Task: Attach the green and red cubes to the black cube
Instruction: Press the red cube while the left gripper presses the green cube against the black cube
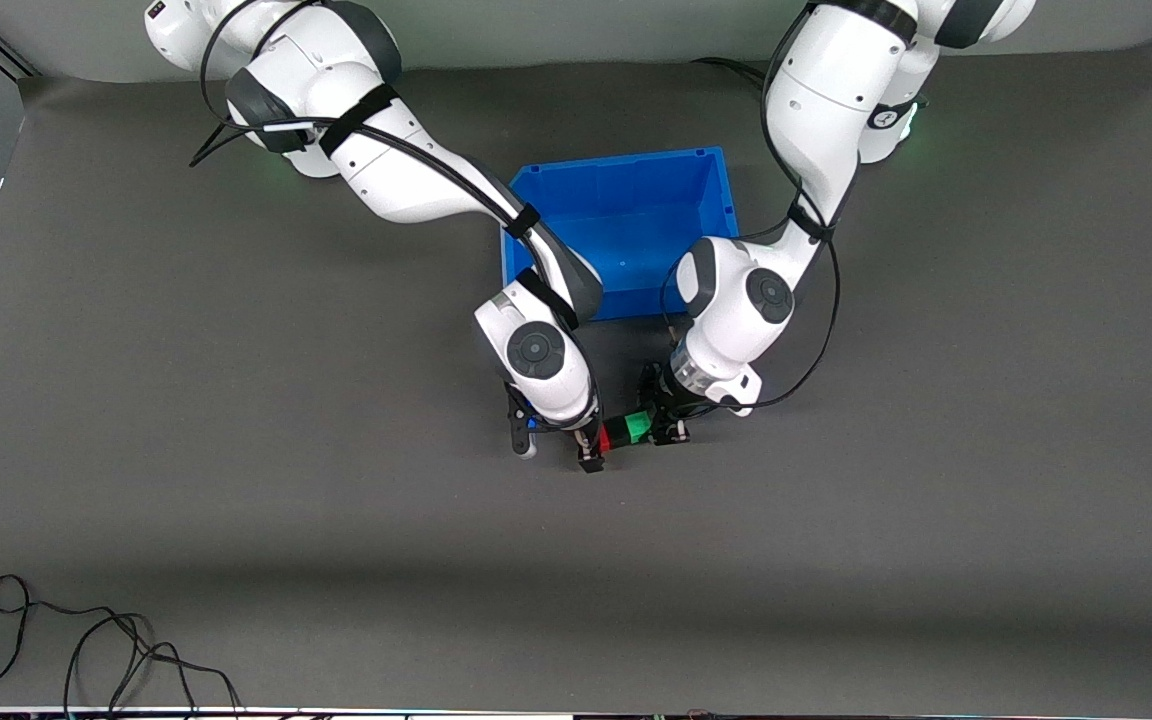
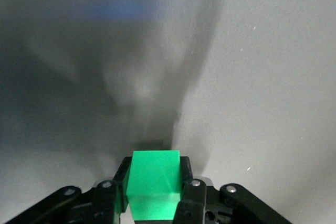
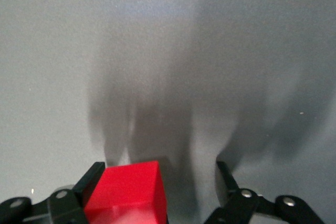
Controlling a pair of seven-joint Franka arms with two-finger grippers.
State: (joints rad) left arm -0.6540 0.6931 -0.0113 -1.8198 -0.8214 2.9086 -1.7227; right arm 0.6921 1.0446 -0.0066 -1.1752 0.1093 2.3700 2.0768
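Note:
The red cube [image 1: 604, 438], the black cube [image 1: 620, 432] and the green cube [image 1: 640, 425] form one row, with the black one in the middle, over the mat just nearer to the front camera than the blue bin. My left gripper [image 1: 652, 426] is shut on the green cube [image 2: 153, 184], with a finger on each side. My right gripper [image 1: 591, 446] is open. The red cube [image 3: 126, 192] lies against one of its fingers [image 3: 92, 178], and the other finger [image 3: 227, 182] stands well clear of it. The black cube is hidden in both wrist views.
An open blue bin [image 1: 626, 178] stands on the dark mat between the arms, toward the robots' bases. A loose black cable [image 1: 86, 650] lies at the near edge at the right arm's end of the table.

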